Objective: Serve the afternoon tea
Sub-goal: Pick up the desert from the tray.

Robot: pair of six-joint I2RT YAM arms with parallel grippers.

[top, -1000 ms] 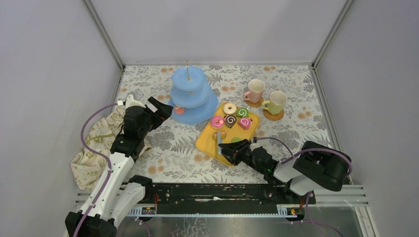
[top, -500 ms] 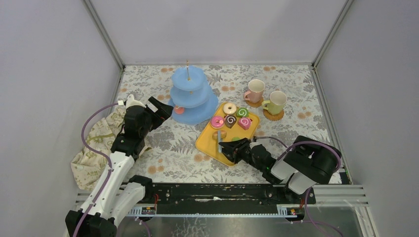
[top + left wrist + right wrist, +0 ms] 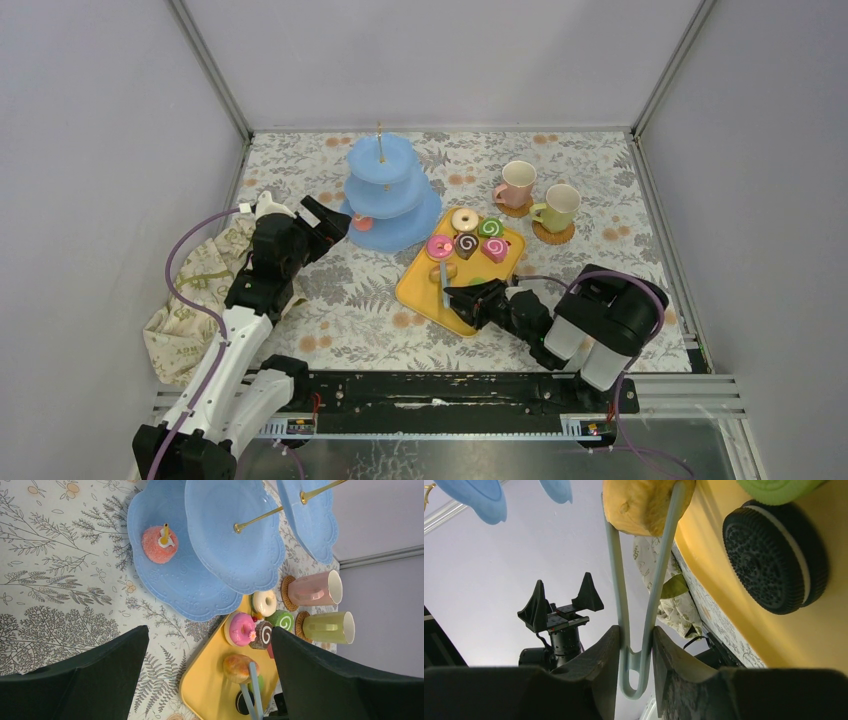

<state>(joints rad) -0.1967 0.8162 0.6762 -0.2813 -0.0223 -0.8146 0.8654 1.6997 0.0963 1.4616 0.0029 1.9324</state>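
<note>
Right gripper is clamping pale blue tongs, their long arms pinching an orange bun at the yellow tray. The three-tier stand is standing beyond-left, nearer the left gripper, whose fingers are spread wide. One tong tip is hiding behind the bun.

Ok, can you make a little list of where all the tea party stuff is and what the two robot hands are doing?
Stand: light-blue three-tier stand, one pink pastry on its bottom tier
Tray: yellow tray holding the other pastries
Mugs: pink mug and pale green mug, each on a coaster, beyond the tray
Right gripper: shut on blue tongs that pinch a tan bun at the tray
Left gripper: open, empty, beside the stand
</note>
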